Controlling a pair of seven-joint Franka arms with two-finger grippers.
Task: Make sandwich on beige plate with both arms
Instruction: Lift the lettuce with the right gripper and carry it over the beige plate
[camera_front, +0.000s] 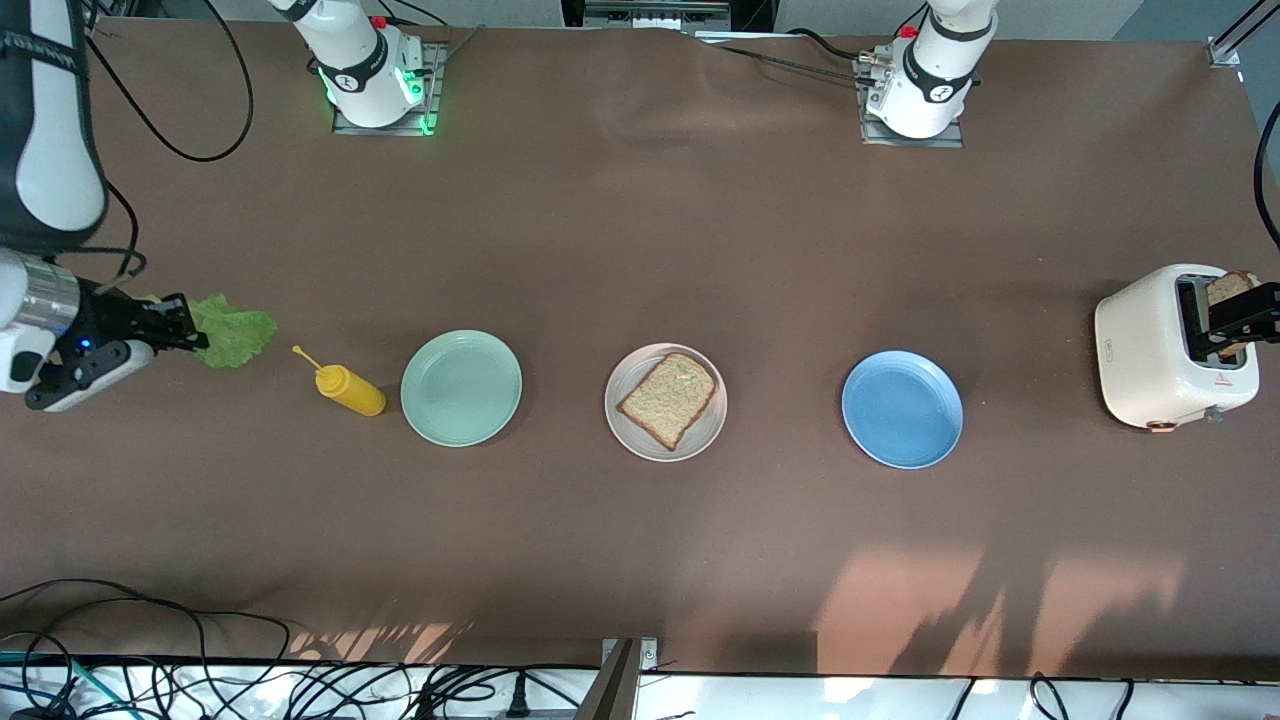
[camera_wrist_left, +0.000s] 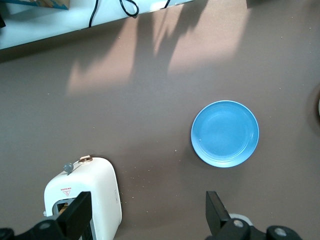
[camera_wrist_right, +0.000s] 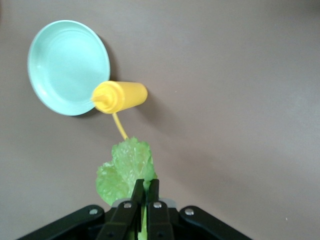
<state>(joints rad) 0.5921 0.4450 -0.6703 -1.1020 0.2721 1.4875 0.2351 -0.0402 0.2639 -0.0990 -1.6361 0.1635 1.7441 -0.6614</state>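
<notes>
Toast slice (camera_front: 668, 399) on beige plate (camera_front: 631, 436) between mint plate (camera_front: 461, 387) and blue plate (camera_front: 902, 408).

Right arm: base at 11 o'clock of the front view, arm reaching out to the 9 o'clock edge, forearm upright there, wrist bent so the right gripper (camera_front: 195, 325) points nearly straight down. Fingers pressed together, pinching a lettuce leaf (camera_front: 232, 330) by its edge; confirmed in the right wrist view (camera_wrist_right: 145, 200).

Left arm: base at 1 o'clock, hand at the 3 o'clock edge. Left gripper (camera_front: 1245, 322) raised, fingers (camera_wrist_left: 77, 212) spread wide, nothing between them. Wrist camera looks straight down.
</notes>
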